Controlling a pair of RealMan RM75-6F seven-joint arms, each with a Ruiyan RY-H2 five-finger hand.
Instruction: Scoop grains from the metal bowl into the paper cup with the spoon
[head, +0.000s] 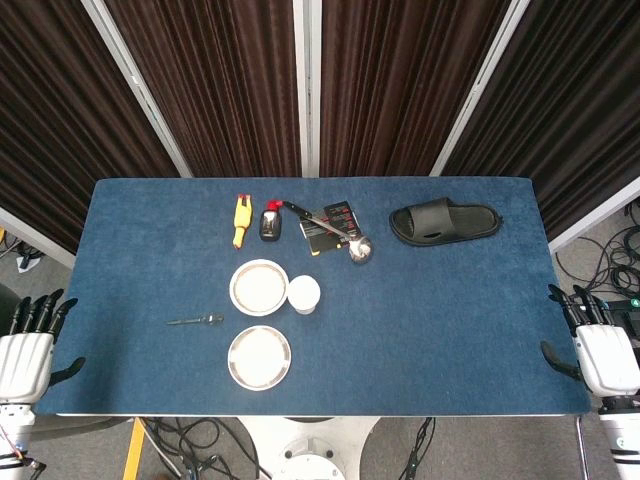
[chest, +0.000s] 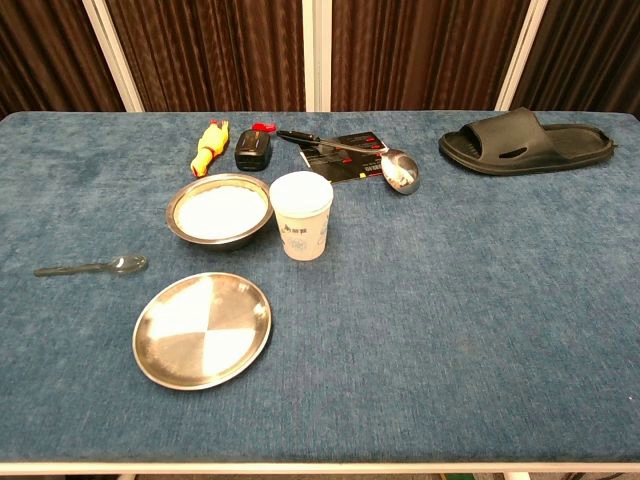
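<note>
In the head view both hands sit off the tabletop (head: 480, 330), just past its near corners: the left hand (head: 28, 352) beside the near left corner, the right hand (head: 598, 352) beside the near right one. Each holds nothing, fingers apart and pointing toward the far edge, which reads as a waiting pose that leaves the working area unobstructed. The metal bowl (head: 259, 287) lies a little left of the tabletop's middle with the paper cup (head: 304, 294) just beside it on the right, a pairing that keeps each scoop's travel short. The spoon (head: 196, 320) lies flat, apart from the bowl toward the left edge, so I judge the left hand is the likelier one to fetch it.

In the chest view neither hand shows. The metal bowl (chest: 219, 209) is shallow and shiny, filled with pale, fine grains. The paper cup (chest: 301, 214) stands upright, white with small print, its mouth open. The spoon (chest: 92, 267) is small and dark with a glossy bowl end, handle pointing to the left edge. An empty metal plate (chest: 202, 329) lies nearer the near edge; a larger ladle (chest: 400, 168) rests toward the far edge.
</note>
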